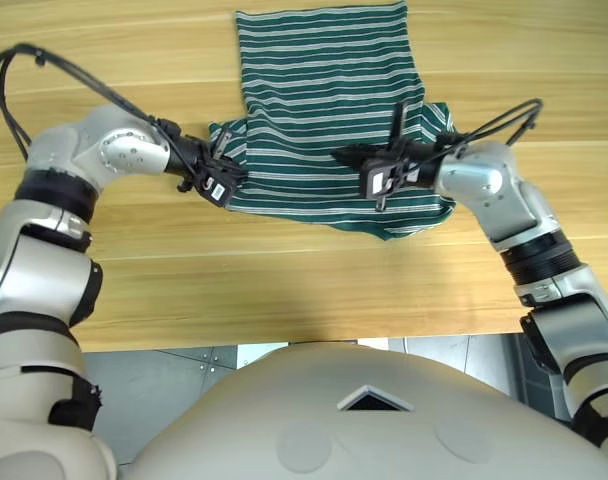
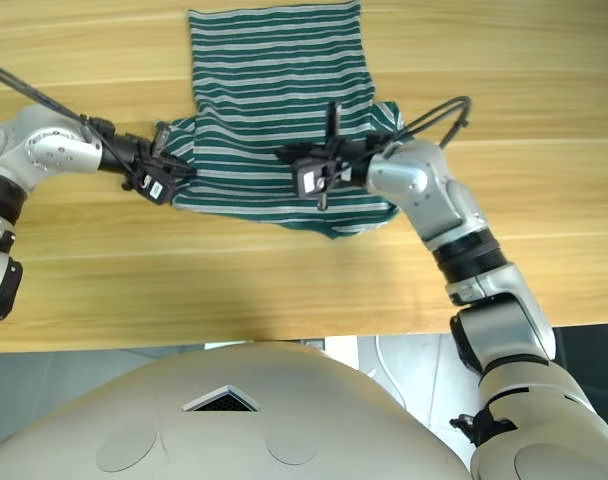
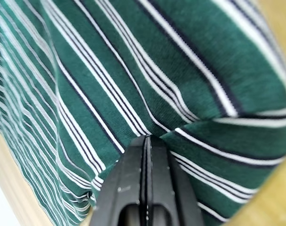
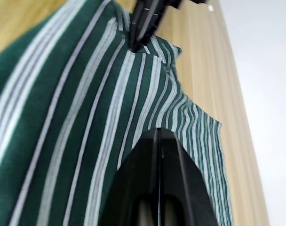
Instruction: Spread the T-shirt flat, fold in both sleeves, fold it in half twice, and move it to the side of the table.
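Observation:
A green T-shirt (image 1: 324, 70) with white and dark stripes lies on the wooden table (image 1: 284, 290). Its far part is flat, while its near part is bunched and doubled over between my arms. At the bunch's left edge my left gripper (image 1: 224, 180) is shut on the fabric; the left wrist view shows its closed fingertips (image 3: 146, 140) pinching a striped fold. My right gripper (image 1: 342, 156) is over the near middle of the shirt, shut on the cloth, with its fingertips (image 4: 156, 134) pressed together. The left gripper (image 4: 144, 21) appears farther off in the right wrist view.
Bare wood stretches to the left, the right and in front of the shirt. The table's near edge (image 1: 314, 342) runs just in front of me. Black cables (image 1: 44, 62) loop above both forearms.

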Robot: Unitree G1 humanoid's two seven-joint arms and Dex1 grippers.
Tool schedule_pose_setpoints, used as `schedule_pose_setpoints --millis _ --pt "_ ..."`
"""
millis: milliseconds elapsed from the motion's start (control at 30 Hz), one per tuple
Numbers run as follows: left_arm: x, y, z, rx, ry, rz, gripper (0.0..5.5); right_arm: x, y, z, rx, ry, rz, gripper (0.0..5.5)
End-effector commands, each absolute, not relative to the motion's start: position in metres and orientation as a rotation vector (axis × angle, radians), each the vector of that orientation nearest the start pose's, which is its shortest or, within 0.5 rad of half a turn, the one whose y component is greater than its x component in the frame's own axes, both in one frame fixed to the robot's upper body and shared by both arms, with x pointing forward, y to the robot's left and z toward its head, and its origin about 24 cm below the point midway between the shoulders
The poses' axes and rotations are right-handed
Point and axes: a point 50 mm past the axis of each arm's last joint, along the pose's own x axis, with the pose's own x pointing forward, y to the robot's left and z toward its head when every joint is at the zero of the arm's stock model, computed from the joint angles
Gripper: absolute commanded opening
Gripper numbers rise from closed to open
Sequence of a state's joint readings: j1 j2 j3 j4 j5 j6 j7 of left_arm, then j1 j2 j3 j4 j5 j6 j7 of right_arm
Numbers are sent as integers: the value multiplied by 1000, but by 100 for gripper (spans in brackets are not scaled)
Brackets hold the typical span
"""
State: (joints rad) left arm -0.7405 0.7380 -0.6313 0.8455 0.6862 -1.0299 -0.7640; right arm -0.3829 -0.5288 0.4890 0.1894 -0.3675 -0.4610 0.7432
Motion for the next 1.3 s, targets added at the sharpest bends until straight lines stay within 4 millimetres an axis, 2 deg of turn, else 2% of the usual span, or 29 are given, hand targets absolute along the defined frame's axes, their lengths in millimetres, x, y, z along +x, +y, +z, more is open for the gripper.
schedule_pose_setpoints --millis 33,233,333,500,600,667,800,900,1000,1100,1167,1300 --pt "287 204 32 1741 218 -1789 3 264 -85 62 -1215 -197 1428 0" --pt "281 186 18 1705 148 -1841 3 247 -42 43 -1213 -226 1573 0" --pt "281 180 15 1687 122 -1836 3 248 -31 34 -1225 -225 1568 0" --pt "280 177 11 1679 110 -1838 3 244 -35 14 -1273 -170 1589 0" --pt "280 176 11 1681 101 -1835 3 242 -38 13 -1269 -168 1594 0" --pt "281 175 12 1683 93 -1834 3 240 -37 20 -1236 -197 1601 0" --pt "281 177 13 1688 94 -1834 3 230 -36 54 -1097 -315 1621 0" --pt "282 179 13 1693 101 -1832 3 239 -40 78 -1070 -372 1538 0" --pt "282 179 14 1698 103 -1832 3 251 -43 87 -1095 -376 1452 0" --pt "282 179 14 1698 100 -1833 3 264 -43 83 -1143 -347 1387 0" --pt "282 179 14 1697 97 -1835 3 270 -45 71 -1202 -301 1365 0" --pt "282 178 15 1699 94 -1836 3 267 -44 44 -1262 -224 1417 0"
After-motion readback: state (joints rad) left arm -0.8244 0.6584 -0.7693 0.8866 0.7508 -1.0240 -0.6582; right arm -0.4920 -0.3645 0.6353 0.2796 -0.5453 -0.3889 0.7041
